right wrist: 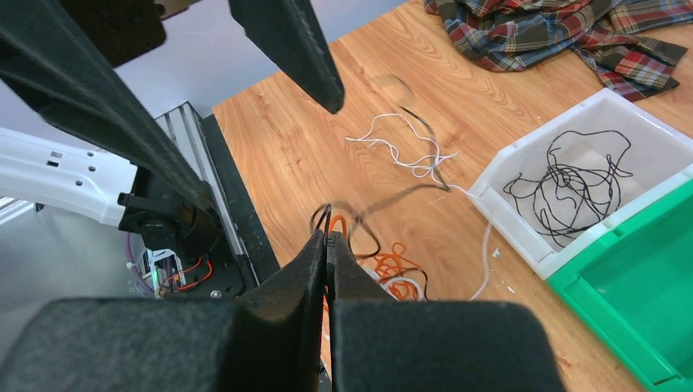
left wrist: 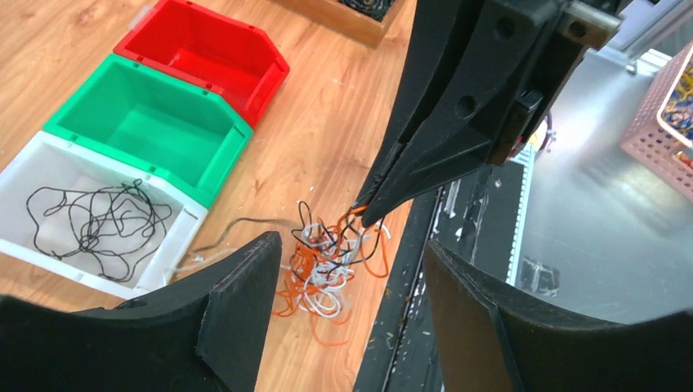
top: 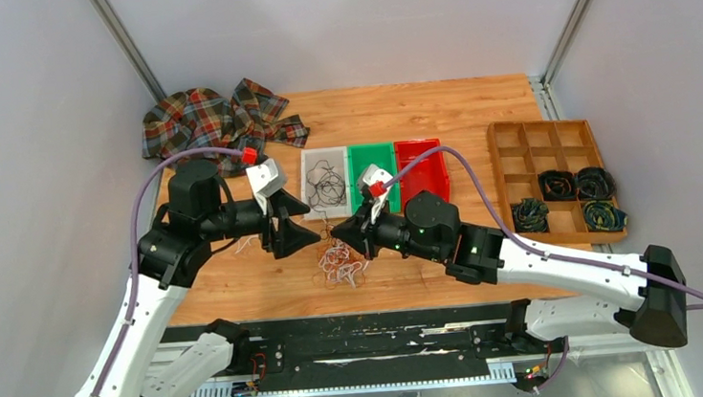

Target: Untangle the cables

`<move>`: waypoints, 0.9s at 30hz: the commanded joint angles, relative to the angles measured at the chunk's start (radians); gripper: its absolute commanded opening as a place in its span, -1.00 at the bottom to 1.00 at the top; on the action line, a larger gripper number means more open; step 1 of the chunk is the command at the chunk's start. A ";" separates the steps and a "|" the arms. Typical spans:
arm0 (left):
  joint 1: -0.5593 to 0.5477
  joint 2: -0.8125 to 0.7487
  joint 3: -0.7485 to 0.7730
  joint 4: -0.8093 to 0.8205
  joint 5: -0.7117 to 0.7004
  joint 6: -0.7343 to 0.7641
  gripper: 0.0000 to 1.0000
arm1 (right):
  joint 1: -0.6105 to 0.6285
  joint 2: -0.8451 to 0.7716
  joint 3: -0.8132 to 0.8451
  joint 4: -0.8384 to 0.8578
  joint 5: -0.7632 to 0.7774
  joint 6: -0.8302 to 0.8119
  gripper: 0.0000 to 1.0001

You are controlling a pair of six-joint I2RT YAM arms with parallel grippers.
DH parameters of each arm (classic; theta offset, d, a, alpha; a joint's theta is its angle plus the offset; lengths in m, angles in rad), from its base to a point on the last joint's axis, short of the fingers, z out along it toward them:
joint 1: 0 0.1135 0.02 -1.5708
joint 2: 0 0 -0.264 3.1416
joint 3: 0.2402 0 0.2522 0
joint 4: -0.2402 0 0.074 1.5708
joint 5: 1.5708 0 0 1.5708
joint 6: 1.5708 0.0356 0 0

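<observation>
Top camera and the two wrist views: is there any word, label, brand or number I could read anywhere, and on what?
No text can be read anywhere. The white bin, green bin, red bin, wooden tray and plaid cloth show no markings. The small wired board below the table's edge may carry print, but it is too small and blurred to tell.

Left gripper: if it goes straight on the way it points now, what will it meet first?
Probably the tips of the right gripper, straight ahead between the open fingers of the left gripper. The shut right gripper hangs over the cables.
</observation>
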 commanded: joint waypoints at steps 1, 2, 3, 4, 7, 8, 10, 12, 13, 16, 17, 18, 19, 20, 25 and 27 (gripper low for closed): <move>-0.005 0.018 -0.016 -0.037 0.019 0.137 0.38 | 0.024 0.011 0.061 -0.004 -0.017 -0.033 -0.99; -0.011 0.024 -0.012 -0.057 0.016 0.174 0.37 | 0.028 0.014 0.067 -0.007 -0.023 -0.034 -0.99; -0.019 0.030 -0.005 -0.072 0.007 0.215 0.37 | 0.032 0.018 0.072 -0.011 -0.029 -0.037 -0.99; -0.026 0.034 0.002 -0.090 0.000 0.258 0.37 | 0.035 0.024 0.077 -0.012 -0.033 -0.039 -0.99; -0.050 0.053 0.015 -0.135 -0.010 0.349 0.34 | 0.042 0.039 0.092 -0.008 -0.048 -0.039 -0.99; -0.058 0.058 0.016 -0.148 -0.014 0.376 0.32 | 0.044 0.045 0.097 -0.007 -0.059 -0.039 -0.99; -0.074 0.060 0.010 -0.163 -0.031 0.424 0.28 | 0.046 0.055 0.113 -0.004 -0.075 -0.037 -0.99; -0.079 0.055 -0.006 -0.164 -0.053 0.464 0.20 | 0.047 0.059 0.126 -0.002 -0.101 -0.031 -0.99; -0.079 0.055 -0.009 -0.164 -0.060 0.477 0.15 | 0.049 0.060 0.131 -0.002 -0.112 -0.030 -0.99; -0.079 0.049 -0.015 -0.166 -0.073 0.494 -0.20 | 0.051 0.058 0.138 -0.003 -0.127 -0.029 -0.99; -0.079 0.043 -0.017 -0.165 -0.075 0.500 -0.37 | 0.051 0.057 0.139 -0.009 -0.127 -0.031 -0.99; -0.079 0.036 -0.016 -0.165 -0.078 0.506 -0.51 | 0.051 0.054 0.137 -0.013 -0.123 -0.034 -0.99; -0.079 0.028 -0.018 -0.165 -0.081 0.514 -0.62 | 0.051 0.053 0.134 -0.017 -0.117 -0.035 -0.99; -0.079 0.017 -0.018 -0.165 -0.090 0.521 -0.68 | 0.051 0.049 0.128 -0.020 -0.112 -0.036 -0.99; -0.079 -0.027 -0.023 -0.165 -0.114 0.557 -0.75 | 0.051 0.033 0.107 -0.036 -0.101 -0.033 -0.99; -0.079 -0.036 -0.020 -0.164 -0.105 0.555 -0.81 | 0.051 0.031 0.106 -0.041 -0.095 -0.032 -0.99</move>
